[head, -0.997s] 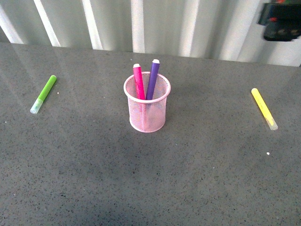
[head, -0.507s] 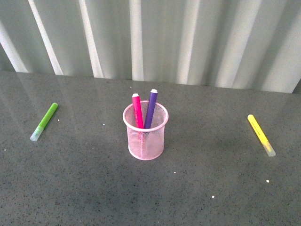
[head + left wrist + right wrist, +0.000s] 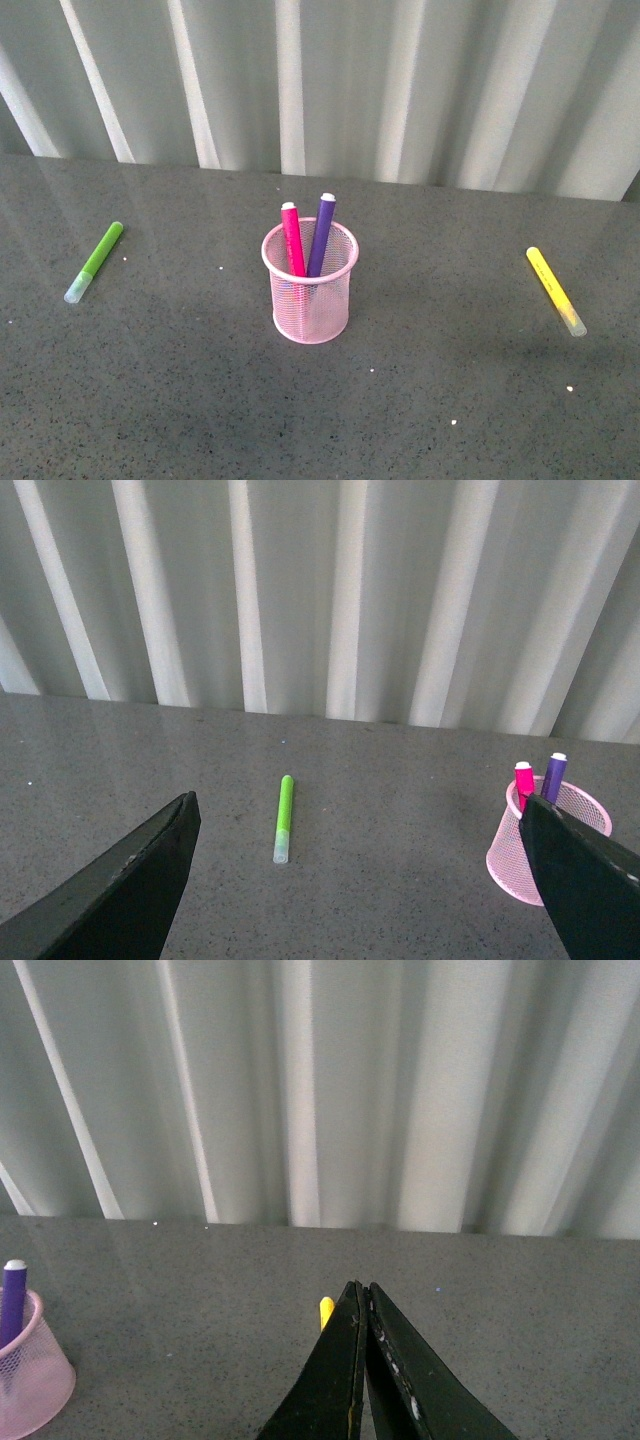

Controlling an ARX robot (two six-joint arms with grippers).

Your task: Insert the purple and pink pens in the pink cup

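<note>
The pink cup (image 3: 311,285) stands upright at the middle of the grey table. The pink pen (image 3: 293,238) and the purple pen (image 3: 321,232) stand inside it, leaning together with their ends above the rim. Neither arm shows in the front view. From the left wrist, the cup (image 3: 525,852) with both pens lies partly behind one finger; my left gripper (image 3: 360,830) is open and empty, raised above the table. From the right wrist, the cup (image 3: 30,1375) with the purple pen (image 3: 12,1302) sits at the picture's edge. My right gripper (image 3: 361,1287) is shut on nothing.
A lime green marker (image 3: 94,261) lies on the table to the left of the cup. A yellow marker (image 3: 556,290) lies to the right; its tip (image 3: 326,1309) peeks from behind the right fingers. A corrugated white wall (image 3: 320,80) closes the table's far edge.
A dark arm part at the upper right one second ago has left the front view. The front camera's view has shifted, so the cup sits lower in the picture. The pens stay in the cup.
</note>
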